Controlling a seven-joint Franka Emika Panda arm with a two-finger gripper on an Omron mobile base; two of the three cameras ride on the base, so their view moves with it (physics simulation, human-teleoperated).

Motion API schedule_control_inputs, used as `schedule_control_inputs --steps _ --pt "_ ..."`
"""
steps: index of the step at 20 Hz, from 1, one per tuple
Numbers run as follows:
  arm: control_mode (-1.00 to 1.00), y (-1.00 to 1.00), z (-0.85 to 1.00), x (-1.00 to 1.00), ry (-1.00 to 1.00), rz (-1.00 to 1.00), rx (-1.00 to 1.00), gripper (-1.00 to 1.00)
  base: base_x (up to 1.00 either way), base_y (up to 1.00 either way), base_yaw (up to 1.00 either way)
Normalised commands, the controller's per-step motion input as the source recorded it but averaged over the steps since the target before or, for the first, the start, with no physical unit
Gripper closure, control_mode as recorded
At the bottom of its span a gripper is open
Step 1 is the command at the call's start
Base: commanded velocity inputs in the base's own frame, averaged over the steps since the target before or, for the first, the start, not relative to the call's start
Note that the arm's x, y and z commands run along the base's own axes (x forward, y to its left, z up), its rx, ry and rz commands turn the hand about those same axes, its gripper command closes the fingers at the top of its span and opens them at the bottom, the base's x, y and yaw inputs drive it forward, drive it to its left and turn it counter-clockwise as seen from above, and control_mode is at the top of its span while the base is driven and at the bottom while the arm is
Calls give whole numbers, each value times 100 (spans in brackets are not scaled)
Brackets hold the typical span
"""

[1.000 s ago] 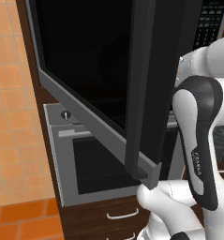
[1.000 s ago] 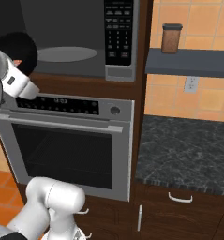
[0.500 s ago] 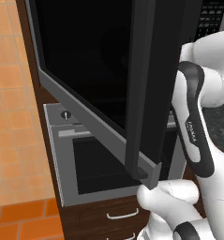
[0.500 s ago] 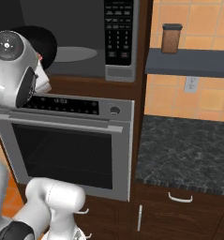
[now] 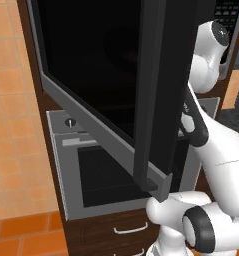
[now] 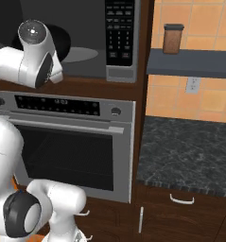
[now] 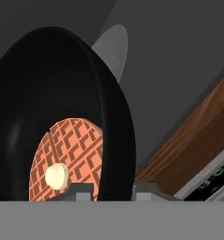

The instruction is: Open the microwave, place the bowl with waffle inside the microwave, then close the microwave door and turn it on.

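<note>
Bowl with waffle (image 7: 62,126) clamped by rim in gripper (image 7: 113,190), already at open microwave (image 6: 86,56) mouth, cavity floor & turntable (image 7: 111,49) straight ahead w/ door (image 5: 111,90) swung wide.

Flat, even rendered light with no glare; the microwave (image 6: 86,42) cavity is dim, perhaps softly shadowed, and edges look slightly soft.
</note>
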Motion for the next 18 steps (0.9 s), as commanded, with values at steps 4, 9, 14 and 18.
schedule_control_inputs --steps 4,9,14,18 --pt "-100 0 0 100 14 -6 1 100 0 0 0" --pt "-100 14 0 99 13 -6 0 100 0 0 0" --pt "-100 27 -1 91 5 -4 0 100 0 0 0" --pt "-100 15 -24 55 1 -6 0 -100 0 0 0"
